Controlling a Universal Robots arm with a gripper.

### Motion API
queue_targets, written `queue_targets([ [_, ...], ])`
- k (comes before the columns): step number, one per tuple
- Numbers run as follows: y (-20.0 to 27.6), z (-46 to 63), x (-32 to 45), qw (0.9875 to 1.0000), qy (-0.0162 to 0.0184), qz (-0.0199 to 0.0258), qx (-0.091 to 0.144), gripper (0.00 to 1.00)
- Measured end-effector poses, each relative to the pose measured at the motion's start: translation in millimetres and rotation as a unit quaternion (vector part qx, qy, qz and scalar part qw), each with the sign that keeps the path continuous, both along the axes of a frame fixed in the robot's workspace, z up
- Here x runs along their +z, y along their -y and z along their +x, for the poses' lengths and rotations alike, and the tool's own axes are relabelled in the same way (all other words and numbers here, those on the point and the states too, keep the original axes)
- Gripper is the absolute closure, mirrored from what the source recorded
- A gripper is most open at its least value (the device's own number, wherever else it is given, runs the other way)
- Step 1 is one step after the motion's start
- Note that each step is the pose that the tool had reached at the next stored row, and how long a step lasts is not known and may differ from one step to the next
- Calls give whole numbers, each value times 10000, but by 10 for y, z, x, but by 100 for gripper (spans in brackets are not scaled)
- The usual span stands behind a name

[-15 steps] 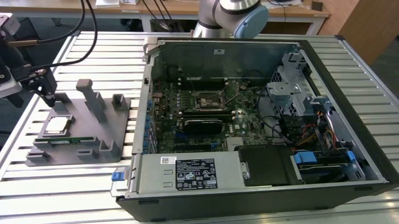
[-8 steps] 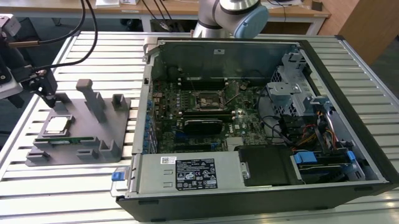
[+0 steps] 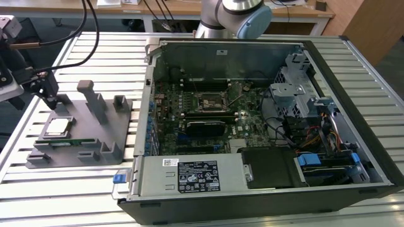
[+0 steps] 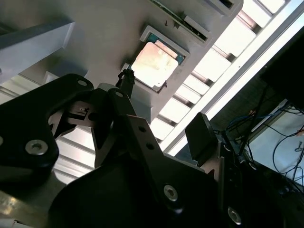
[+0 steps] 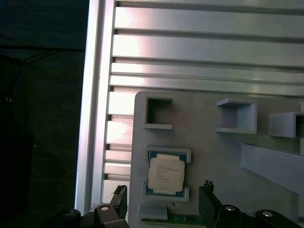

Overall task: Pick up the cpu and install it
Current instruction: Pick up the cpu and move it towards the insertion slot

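As the cpu [image 3: 58,126] is seen lying flat in its recess on the grey holder [image 3: 117,137], the task is judged to be at its very start: nothing has been picked up and nothing has been installed.

At the exterior view's far left, the claw [image 3: 50,97] is held just over the holder, near the cpu, and no contact with the chip can be made out. In the first wrist view the claw [image 5: 164,189] is shown with its two fingers [image 5: 119,202] spread wide, one to each side of the cpu [image 5: 165,175], and nothing is gripped between them. This is borne out in the second wrist view, where the cpu [image 4: 154,64] is seen beyond one fingertip [image 4: 126,80], untouched, with its shiny top facing up.

Just beside the cpu, toward the lower edge of the exterior view, a green memory stick [image 3: 73,141] is kept in the same holder. The holder is set on the slatted metal counter [image 3: 63,198].

Further right, across the middle and right of that frame, the open computer case [image 3: 227,54] is laid on its side, close beside the holder. The square socket [image 3: 210,100] on its board is seen near the centre; whether its latch is raised cannot be told.

The grasp, the carry across to the case and the seating in the socket are all judged not yet done.
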State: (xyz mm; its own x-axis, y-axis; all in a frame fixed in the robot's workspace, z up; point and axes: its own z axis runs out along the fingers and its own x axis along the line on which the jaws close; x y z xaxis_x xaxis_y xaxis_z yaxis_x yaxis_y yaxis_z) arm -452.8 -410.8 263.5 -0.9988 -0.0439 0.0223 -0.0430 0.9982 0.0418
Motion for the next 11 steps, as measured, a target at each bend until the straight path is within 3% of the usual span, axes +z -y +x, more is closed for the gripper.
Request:
queue_targets([
  [11,0,0,-35,10000,0,0,0,30],
])
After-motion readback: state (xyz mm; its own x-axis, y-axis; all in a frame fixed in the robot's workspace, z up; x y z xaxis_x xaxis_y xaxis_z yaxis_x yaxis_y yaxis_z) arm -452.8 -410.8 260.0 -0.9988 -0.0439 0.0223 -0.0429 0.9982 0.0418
